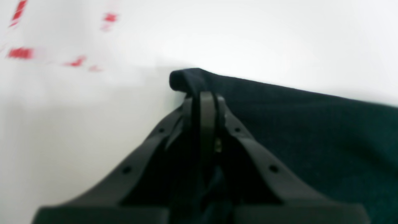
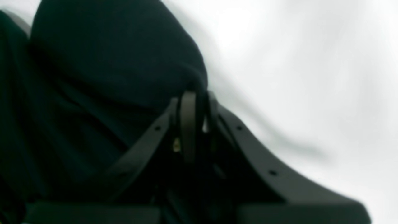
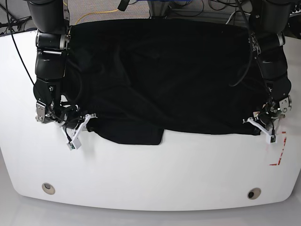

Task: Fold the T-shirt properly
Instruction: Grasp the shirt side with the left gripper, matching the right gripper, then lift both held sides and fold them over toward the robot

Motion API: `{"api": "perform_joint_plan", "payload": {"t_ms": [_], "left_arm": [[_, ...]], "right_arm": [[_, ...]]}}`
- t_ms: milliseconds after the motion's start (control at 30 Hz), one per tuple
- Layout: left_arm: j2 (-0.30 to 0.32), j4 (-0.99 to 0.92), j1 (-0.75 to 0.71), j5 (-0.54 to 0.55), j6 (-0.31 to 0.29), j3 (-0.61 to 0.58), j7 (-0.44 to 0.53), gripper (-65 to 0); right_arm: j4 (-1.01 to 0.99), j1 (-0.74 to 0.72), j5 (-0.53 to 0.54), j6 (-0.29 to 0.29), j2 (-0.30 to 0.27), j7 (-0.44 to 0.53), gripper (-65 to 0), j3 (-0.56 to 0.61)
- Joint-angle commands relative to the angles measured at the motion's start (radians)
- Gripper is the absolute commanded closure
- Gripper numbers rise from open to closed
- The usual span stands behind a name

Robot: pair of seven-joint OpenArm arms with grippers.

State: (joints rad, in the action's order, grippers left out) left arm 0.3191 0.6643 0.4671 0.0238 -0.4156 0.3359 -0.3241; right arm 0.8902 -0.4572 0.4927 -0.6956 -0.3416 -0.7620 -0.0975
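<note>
From the base view I had the T-shirt (image 3: 164, 70) spread dark and wide over the white table (image 3: 155, 169), filling the far half from about ten o'clock round to two, its near hem running ragged toward me with one flap hanging lower at roughly seven o'clock of the cloth.

My left gripper (image 1: 203, 96) sat at the shirt's four o'clock corner. In its wrist view the jaws were pressed together on a rolled lip of black cloth, the corner bulging just past the fingertips at twelve o'clock. My right gripper (image 2: 194, 96) was at the eight o'clock corner, jaws likewise closed, with a mound of fabric heaped above and to its ten o'clock; I judged it was pinching cloth too, though blur and darkness hid the exact bite.

Red tape marks (image 3: 280, 157) lay on the table just beyond the left gripper, toward five o'clock.

I reckoned the shirt would handle as soft, light and limp: no stiffness to carry a fold, so anything unsupported between the two grips would sag and drag. The matte weave looked unlikely to slip out of closed jaws, but a thin pinch at a corner could pull free under a quick tug. The two near hem corners seemed the right places to hold, lifted evenly together so the cloth stayed taut between them.
</note>
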Motion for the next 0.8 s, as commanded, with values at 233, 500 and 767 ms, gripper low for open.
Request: {"api": "perform_joint_plan", "payload": {"t_ms": [233,500,767], "left_arm": [[-0.008,0.317,-0.072,0.024,-0.016,-0.002,-0.132,0.0],[-0.013,0.584,-0.170,0.132,-0.108,-0.001,-0.267,0.0],[-0.021,0.878,-0.330,0.143,-0.118,0.004,-0.356,0.0]], "right_arm": [[0.162,-0.033,0.008,-0.003,-0.029,-0.096,-4.1,-0.106],[0.344,-0.004,0.017,-0.003,-0.049,-0.239,-4.1,-0.186],[0.594,0.102,0.017,-0.003,-0.041,-0.383,-4.1,-0.307]]}}
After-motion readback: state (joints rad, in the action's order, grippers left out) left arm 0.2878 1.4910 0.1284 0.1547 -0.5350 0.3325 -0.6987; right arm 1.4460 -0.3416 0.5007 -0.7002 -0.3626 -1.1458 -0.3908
